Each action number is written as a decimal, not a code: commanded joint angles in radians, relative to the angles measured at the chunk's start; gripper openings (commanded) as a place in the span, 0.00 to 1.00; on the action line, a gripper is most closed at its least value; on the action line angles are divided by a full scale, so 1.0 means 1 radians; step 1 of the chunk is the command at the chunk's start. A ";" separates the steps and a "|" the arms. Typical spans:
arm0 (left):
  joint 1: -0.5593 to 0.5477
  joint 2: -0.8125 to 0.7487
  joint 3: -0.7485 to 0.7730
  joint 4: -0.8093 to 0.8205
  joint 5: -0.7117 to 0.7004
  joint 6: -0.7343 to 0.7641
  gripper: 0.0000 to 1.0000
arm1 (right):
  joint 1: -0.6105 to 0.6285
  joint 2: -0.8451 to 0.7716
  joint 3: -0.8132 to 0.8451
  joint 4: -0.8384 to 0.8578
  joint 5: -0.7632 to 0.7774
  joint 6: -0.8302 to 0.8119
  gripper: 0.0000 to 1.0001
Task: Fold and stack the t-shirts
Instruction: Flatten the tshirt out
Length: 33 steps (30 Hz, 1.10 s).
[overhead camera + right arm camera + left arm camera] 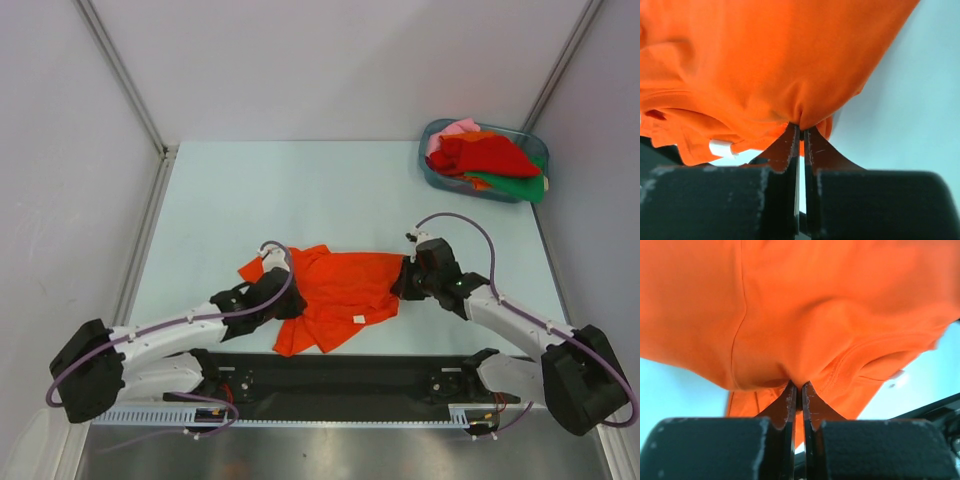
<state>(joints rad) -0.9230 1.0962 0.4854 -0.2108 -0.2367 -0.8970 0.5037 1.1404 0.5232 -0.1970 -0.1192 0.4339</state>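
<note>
Top external view: near the lower centre, the left gripper (293, 302) and right gripper (403, 281) are each pinching the orange t-shirt (345, 288), its long axis lying left-to-right; upper right, other t-shirts (485, 156) are sitting in a tub (428, 168).

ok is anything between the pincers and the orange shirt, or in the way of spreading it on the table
Nothing visible. The left pincer and right pincer are each shut on the orange t-shirt, at opposite sides. The tub of other shirts sits at the far right corner of the table, well apart.
</note>
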 commanded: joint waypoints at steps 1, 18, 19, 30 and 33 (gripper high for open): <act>-0.004 -0.097 0.134 -0.096 -0.104 0.085 0.00 | 0.033 -0.079 0.076 -0.044 -0.013 -0.024 0.00; -0.002 -0.319 0.791 -0.198 -0.264 0.680 0.00 | 0.233 -0.269 0.739 -0.312 0.117 -0.214 0.00; -0.002 -0.287 0.841 -0.133 -0.254 0.738 0.00 | 0.220 -0.221 0.779 -0.318 0.127 -0.234 0.00; 0.088 0.269 1.353 0.097 0.059 0.816 0.00 | -0.060 -0.136 1.198 -0.427 0.161 -0.400 0.00; 0.160 0.314 1.401 0.094 0.069 0.810 0.00 | -0.057 -0.155 1.253 -0.491 0.007 -0.411 0.00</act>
<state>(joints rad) -0.8280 1.4193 1.8084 -0.1604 -0.2237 -0.1207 0.4450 1.0481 1.6844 -0.6491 0.0238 0.0807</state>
